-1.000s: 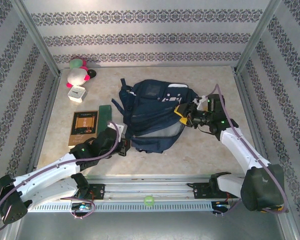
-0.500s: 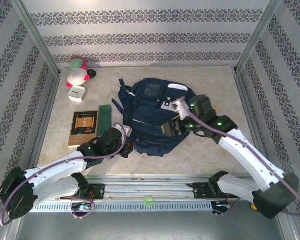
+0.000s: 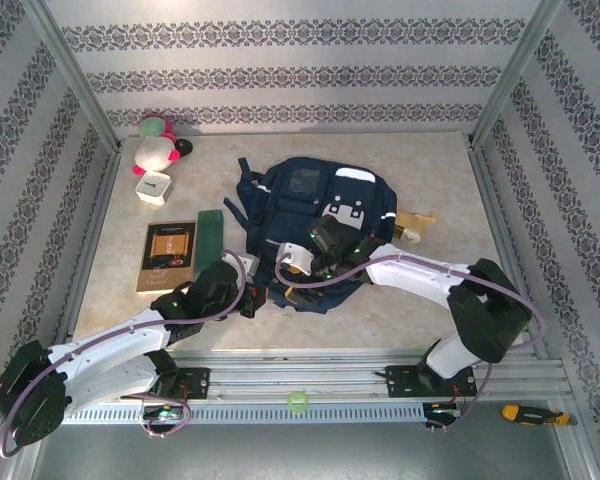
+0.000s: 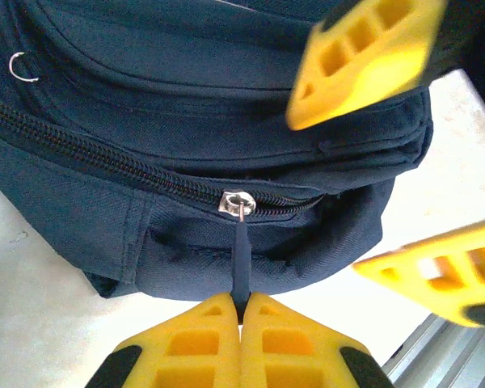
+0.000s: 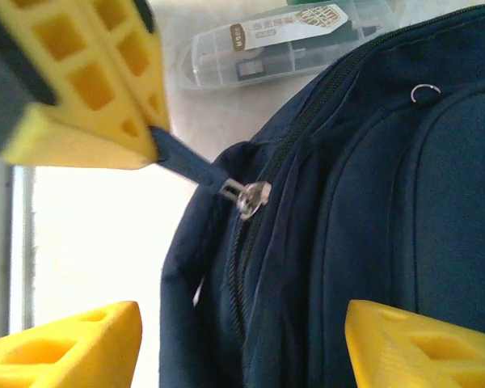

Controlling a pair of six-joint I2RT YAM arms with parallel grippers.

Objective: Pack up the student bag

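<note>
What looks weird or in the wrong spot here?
A small orange-and-black tool, perhaps a screwdriver, lies off the table, beyond the rail at the near right corner, far from the student bag.

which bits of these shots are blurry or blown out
left wrist: zip slider crisp, right gripper's fingers blurred; right wrist: table blown out white beside the dark student bag; top external: evenly lit and sharp
</note>
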